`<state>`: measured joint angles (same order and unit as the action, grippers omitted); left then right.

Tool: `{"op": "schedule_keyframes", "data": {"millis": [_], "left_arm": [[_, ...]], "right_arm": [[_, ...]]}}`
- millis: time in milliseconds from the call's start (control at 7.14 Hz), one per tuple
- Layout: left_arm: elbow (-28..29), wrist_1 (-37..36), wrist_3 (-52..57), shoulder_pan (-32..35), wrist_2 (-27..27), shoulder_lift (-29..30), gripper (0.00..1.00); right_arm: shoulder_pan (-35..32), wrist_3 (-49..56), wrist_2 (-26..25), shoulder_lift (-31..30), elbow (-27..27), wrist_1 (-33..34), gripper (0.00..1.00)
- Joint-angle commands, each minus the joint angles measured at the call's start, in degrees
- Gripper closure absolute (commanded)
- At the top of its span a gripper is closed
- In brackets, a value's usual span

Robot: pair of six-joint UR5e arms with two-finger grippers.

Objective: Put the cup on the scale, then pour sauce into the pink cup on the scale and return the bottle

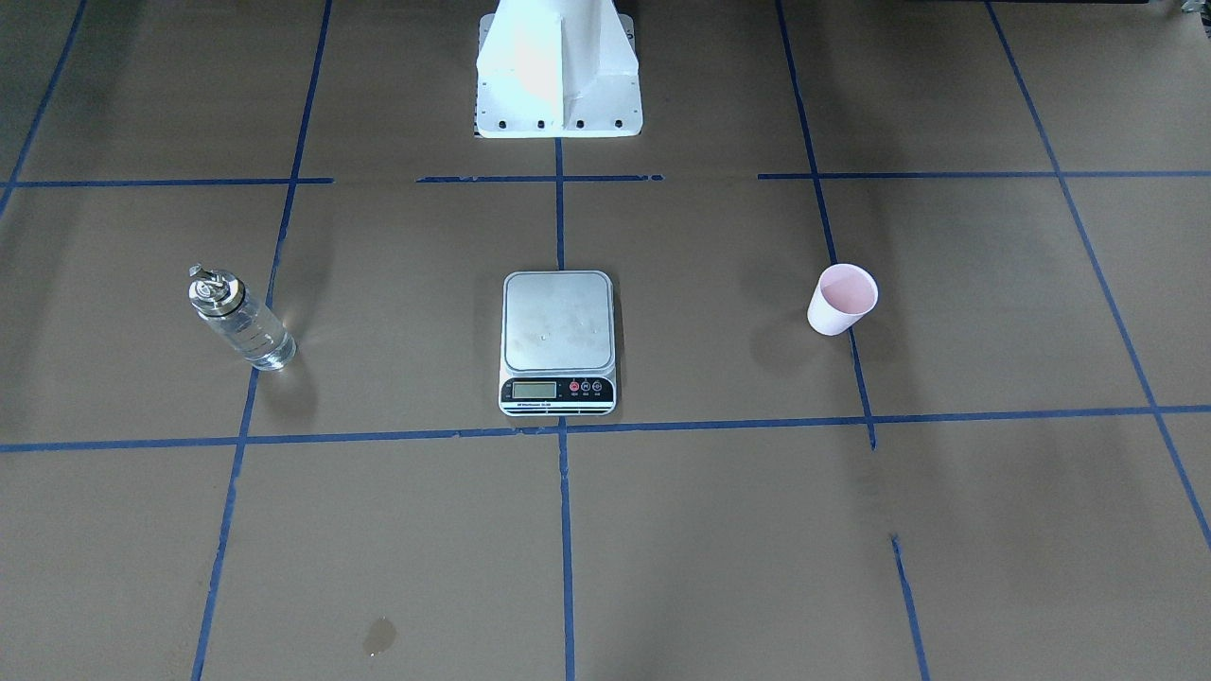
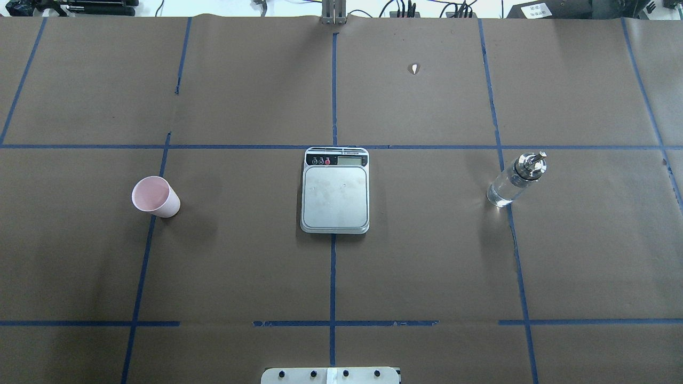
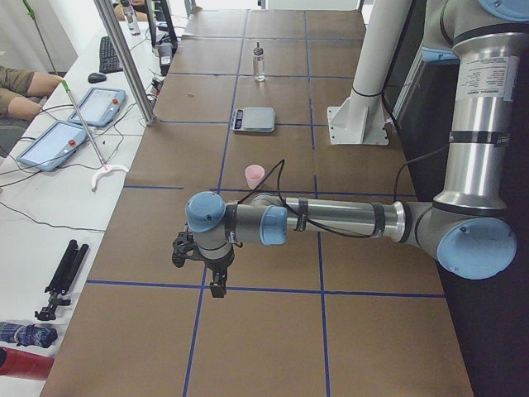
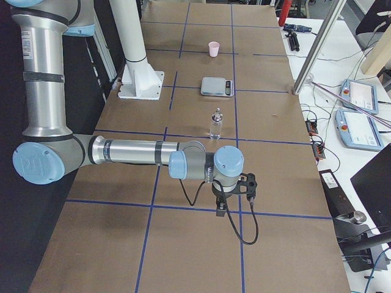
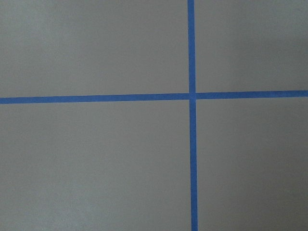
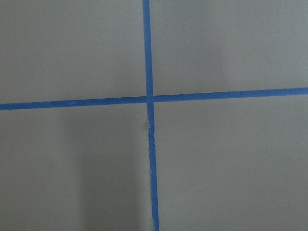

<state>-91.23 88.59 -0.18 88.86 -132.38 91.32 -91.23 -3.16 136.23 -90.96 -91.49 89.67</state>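
Bottle [image 2: 511, 184] & cup [image 2: 156, 196] stand upright (long axes vert.) on surface [image 2: 240, 266], well apart R & L of scale [image 2: 335, 197], whose display end faces away from robot; print unreadable. Left hand [image 3: 192, 252], right hand [image 4: 244, 186]: can't tell if spread.

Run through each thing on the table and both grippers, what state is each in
cup: upright on the table, looks empty
scale: platform bare, display unreadable
bottle: upright on the table, pourer cap on
left gripper: holds nothing, open or shut unclear
right gripper: holds nothing, open or shut unclear
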Motion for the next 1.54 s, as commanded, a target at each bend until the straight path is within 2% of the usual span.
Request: {"op": "schedule_keyframes", "data": {"millis": [0,420,560,700,840,1260,1400], "left_arm": [[0.1,0.0,0.0,0.0,-0.1,0.0,0.0],[-1.0,-0.1,-0.3,-0.2,0.1,0.9,0.0],[-3.3,-0.6,-0.6,-0.4,0.1,2.6,0.0],[-8.4,-1.5,-0.7,-0.4,-0.5,3.0,0.0],[-12.5,-1.2,-0.8,-0.4,-3.3,3.1,0.0],[-20.2,-0.1,-4.3,-5.0,-3.2,2.7,0.0],[-20.6,-0.9,-4.8,-5.5,-3.3,2.8,0.0]], "right_arm": [[0.0,0.0,-0.1,0.1,-0.4,0.1,0.0],[0.0,0.0,0.0,0.2,-0.4,0.0,0.0],[0.0,0.0,0.1,0.2,-0.6,0.0,0.0],[0.0,-0.1,0.1,0.2,-0.7,0.1,0.0],[0.0,-0.2,0.1,0.1,-1.2,0.1,0.0],[0.0,-0.4,0.1,0.2,-2.3,0.3,0.0],[0.0,-0.4,-0.1,0.2,-2.2,0.3,0.0]]}}
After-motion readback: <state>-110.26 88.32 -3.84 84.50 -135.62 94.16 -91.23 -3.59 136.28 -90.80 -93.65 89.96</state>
